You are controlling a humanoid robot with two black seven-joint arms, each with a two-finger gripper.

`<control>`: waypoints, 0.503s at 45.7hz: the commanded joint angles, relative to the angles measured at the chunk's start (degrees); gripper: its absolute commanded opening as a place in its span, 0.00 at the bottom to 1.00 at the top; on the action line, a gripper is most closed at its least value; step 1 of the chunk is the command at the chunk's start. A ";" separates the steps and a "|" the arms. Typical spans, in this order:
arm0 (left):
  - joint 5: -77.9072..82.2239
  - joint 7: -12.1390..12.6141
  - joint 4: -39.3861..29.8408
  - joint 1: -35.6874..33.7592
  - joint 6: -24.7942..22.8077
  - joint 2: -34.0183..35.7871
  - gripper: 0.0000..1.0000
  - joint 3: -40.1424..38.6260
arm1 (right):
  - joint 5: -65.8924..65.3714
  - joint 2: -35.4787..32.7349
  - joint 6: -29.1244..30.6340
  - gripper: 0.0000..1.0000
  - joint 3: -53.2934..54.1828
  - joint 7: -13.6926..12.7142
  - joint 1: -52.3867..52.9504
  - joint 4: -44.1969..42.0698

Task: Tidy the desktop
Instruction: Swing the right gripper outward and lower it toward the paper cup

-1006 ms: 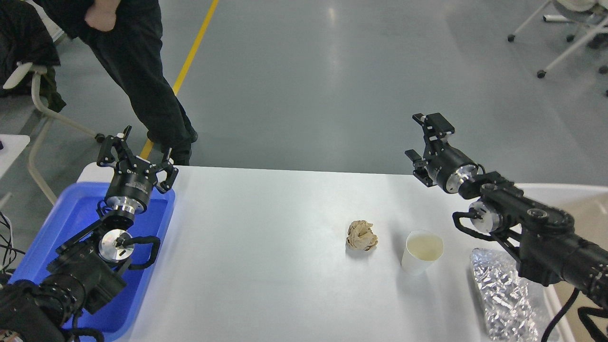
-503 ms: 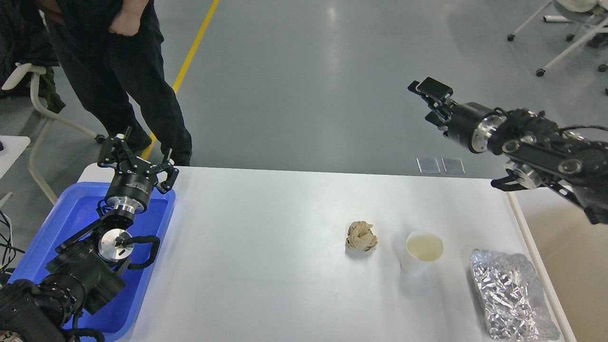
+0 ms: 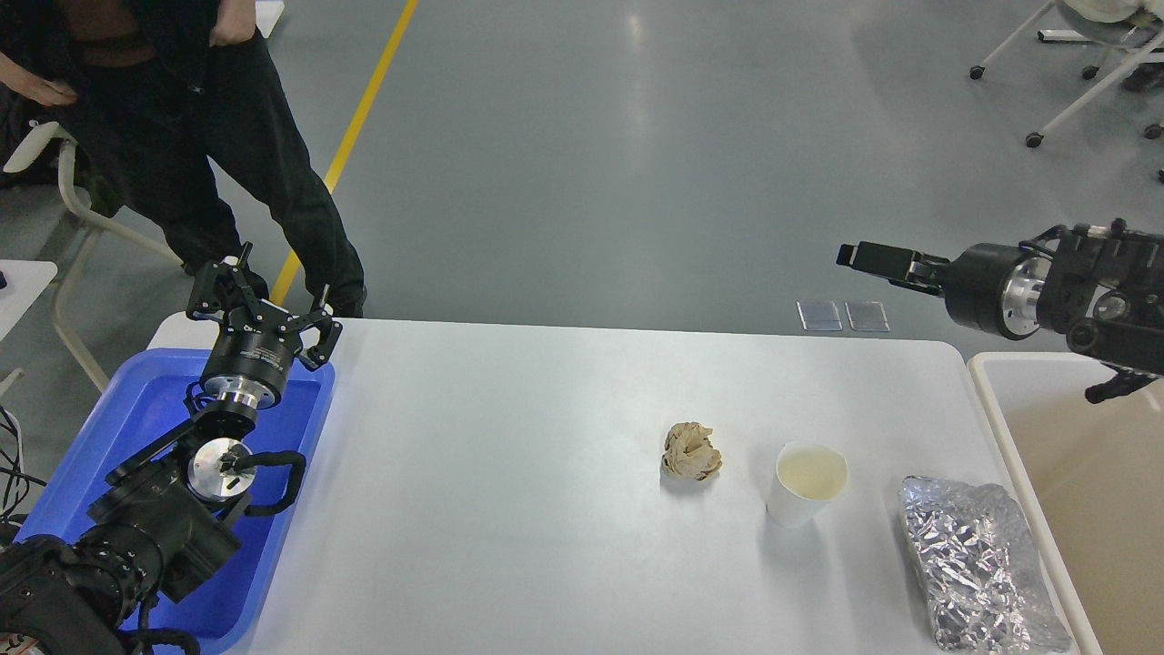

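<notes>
The desktop [image 3: 509, 473] is a large white tabletop. On its right half lie a crumpled brown paper ball [image 3: 692, 451], an upright white paper cup [image 3: 806, 483] and a crumpled sheet of silver foil [image 3: 978, 564]. My left gripper [image 3: 268, 305] is open and empty, held above the far end of the blue tray [image 3: 109, 437]. My right gripper [image 3: 875, 258] points left, high above the table's far right corner. It is seen side-on, so its fingers cannot be told apart. It holds nothing that I can see.
A beige bin [image 3: 1082, 473] stands against the table's right edge. A person in black [image 3: 227, 136] stands by a chair [image 3: 64, 209] beyond the far left corner. Office chair bases [image 3: 1073, 82] stand far right on the grey floor.
My right arm has swung up off the table and out to the right, uncovering the foil and the bin. The person at the left has shifted. My left arm has not moved.
</notes>
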 commanded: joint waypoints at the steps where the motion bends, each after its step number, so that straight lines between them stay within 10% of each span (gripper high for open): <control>1: 0.00 0.00 0.00 0.00 0.00 0.00 1.00 0.00 | -8.83 -2.76 0.35 1.00 -5.67 0.00 0.78 1.61; 23: 0.00 0.00 0.00 0.00 0.00 0.00 1.00 -0.09 | -9.89 1.89 0.79 1.00 -8.13 -0.17 -5.02 0.99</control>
